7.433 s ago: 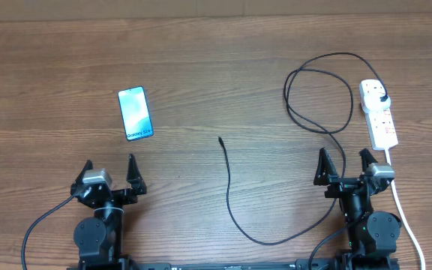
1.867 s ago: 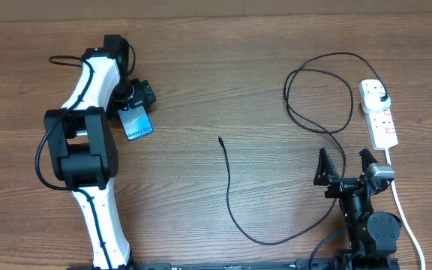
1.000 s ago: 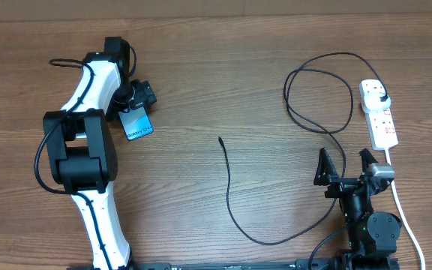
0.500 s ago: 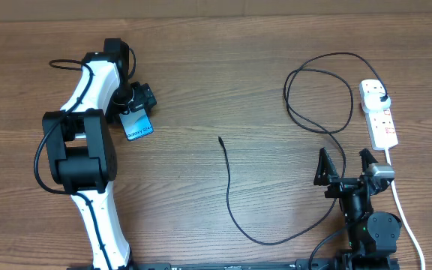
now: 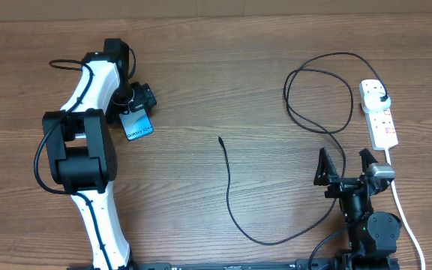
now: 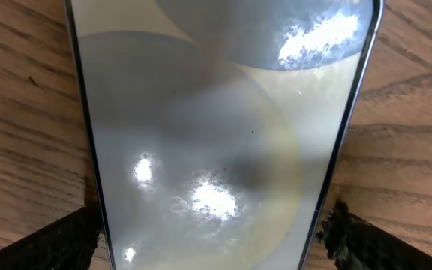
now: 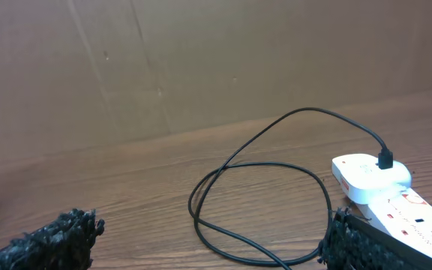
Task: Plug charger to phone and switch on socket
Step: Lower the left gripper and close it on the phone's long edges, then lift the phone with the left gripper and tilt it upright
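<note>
Phone point(image 5: 138, 126) placement first: it lies flat on the wood-grain bench point(image 5: 201, 60) at the left. Its far end is under the left gripper point(image 5: 136, 97), and its near end with the small dark text shows past it. In the left wrist view the glossy glass face point(image 6: 216, 135) fills about half the frame, pale grey-green with bright reflected spots and a thin dark rim. The gripper's rough black fingertips point(image 6: 58, 244) sit at the phone's two long edges, one on each side. They are right against or just beside the rim, and I cannot tell whether they are pressing on it.

Well apart from this, the charger cable point(image 5: 228, 180) is a thin, matte black line. Its small connector tip point(image 5: 220, 139) rests on bare wood near the bench's middle. From there the cable runs toward the robot, curves right, passes the right gripper point(image 5: 343, 166) and makes a wide loop. It ends in a black plug point(image 5: 382, 97) seated in the far outlet of the power strip point(image 5: 381, 124).

The strip is a white oblong of smooth plastic with small red marks, and a thick white cord point(image 5: 403, 210) trails off its near end. The right gripper is raised at the bench's near edge with its fingers spread wide and holding nothing; the strip lies just beyond it to the right. The right wrist view shows the loop point(image 7: 261, 202), the plug point(image 7: 385, 160) and the strip point(image 7: 373, 184) before a plain brown board wall point(image 7: 201, 60).
</note>
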You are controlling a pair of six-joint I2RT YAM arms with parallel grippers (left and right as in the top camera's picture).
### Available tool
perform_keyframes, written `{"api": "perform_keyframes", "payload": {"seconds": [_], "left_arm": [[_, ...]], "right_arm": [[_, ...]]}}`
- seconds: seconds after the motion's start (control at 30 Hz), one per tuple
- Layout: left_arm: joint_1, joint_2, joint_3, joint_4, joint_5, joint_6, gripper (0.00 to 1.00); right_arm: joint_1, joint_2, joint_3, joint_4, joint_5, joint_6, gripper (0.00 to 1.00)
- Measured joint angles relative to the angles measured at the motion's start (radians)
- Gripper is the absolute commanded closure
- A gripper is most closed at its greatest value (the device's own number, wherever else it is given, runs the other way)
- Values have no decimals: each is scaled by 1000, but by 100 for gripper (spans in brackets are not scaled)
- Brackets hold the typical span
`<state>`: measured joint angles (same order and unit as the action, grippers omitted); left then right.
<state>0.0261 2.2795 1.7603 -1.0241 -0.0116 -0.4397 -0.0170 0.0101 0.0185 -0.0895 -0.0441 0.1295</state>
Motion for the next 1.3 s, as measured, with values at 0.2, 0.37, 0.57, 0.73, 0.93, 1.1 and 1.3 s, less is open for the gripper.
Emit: {"api": "perform_keyframes", "payload": {"seconds": [0.2,0.37,0.57,0.73,0.93,1.1,1.3], "left_arm": [[0,0,0,0,1,0,0],[0,0,0,0,1,0,0],[0,0,0,-1,1,1,10],[0,-2,-1,-4,4,-3,18],[0,-2,-2,-3,4,-3,22],[0,-3,-2,-3,5,-3,34],[0,-4,-3,-2,5,-3,57]], "right_arm": [[0,0,0,0,0,0,0],[0,0,0,0,0,0,0],[0,0,0,0,0,0,0],[0,0,0,0,0,0,0],[0,0,0,0,0,0,0],[0,0,0,0,0,0,0],[0,0,0,0,0,0,0]]}}
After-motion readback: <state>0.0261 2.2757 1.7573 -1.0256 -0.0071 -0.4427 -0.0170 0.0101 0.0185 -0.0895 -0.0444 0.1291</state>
